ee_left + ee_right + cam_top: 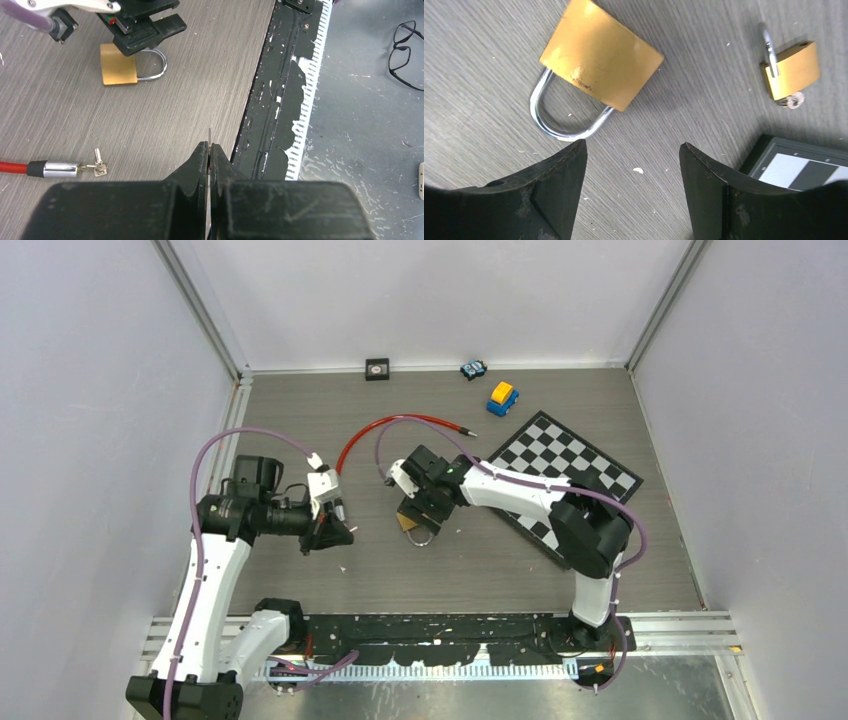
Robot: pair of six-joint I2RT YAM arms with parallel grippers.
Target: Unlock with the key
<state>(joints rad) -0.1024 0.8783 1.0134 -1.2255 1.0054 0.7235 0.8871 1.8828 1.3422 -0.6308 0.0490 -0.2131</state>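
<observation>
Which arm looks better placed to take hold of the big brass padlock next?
The right. The right fingers are open and hang just over the padlock. The left fingers are shut on a thin sliver, perhaps the key, and sit off to the side.

Can't read any text or brand here. The big padlock point(601, 60) just shows scuffed brass, same for the small padlock point(791, 70), and the black box point(377, 368) is too tiny to tell.
</observation>
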